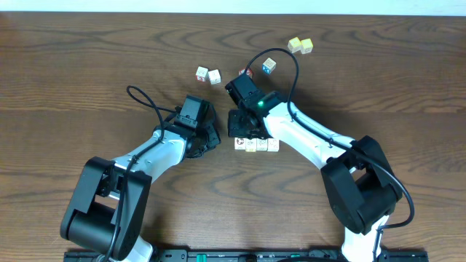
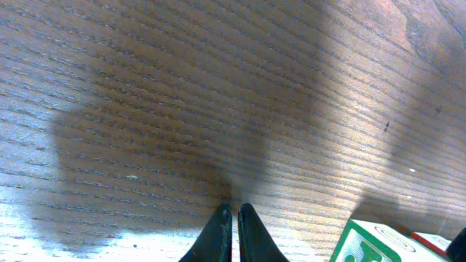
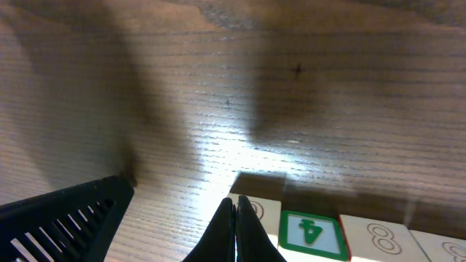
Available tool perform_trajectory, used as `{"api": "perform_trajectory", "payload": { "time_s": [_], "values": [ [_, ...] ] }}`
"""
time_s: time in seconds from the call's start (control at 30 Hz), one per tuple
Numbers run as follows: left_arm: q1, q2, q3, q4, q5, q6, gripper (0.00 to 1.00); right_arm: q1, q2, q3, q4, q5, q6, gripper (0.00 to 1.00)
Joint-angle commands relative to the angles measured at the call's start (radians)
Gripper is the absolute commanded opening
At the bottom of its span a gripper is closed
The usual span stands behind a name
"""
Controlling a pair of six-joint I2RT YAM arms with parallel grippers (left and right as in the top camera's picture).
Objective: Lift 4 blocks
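While both arms are reaching in from the near edge of the desk point(image 1: 87, 80) toward its middle, the left arm is bending at the elbow and slanting up to the right. The right arm is stretching up to the left, its wrist folding back so that the right tool point(image 3: 237, 215) is pointing down at the desk. The four blocks point(image 1: 256, 145) are lying in a straight, touching row near the middle of the desk, the row's long axis running parallel to the near edge, printed faces upward; one is showing a green-framed numeral. The left tool point(image 2: 234, 218) is sitting fully closed, holding nothing, its tips low over bare wood near the row's left end. The right tool is likewise pinching shut on nothing, its tips hovering at the row's end block; whether they are touching it I cannot tell.
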Motion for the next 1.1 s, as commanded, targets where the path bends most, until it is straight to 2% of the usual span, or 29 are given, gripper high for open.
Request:
{"api": "perform_trajectory", "payload": {
  "time_s": [0.0,0.8,1.07],
  "values": [
    [0.005,0.016,-0.031,-0.019,-0.048,-0.009,0.07,0.006,0.026,-0.008,0.000,0.020,0.014,0.01],
    [0.005,0.016,-0.031,-0.019,-0.048,-0.009,0.07,-0.027,0.052,-0.007,-0.016,-0.021,0.013,0.01],
    [0.005,0.016,-0.031,-0.019,-0.048,-0.008,0.07,-0.085,0.043,0.035,-0.035,-0.131,-0.026,0.01]
  ]
}}
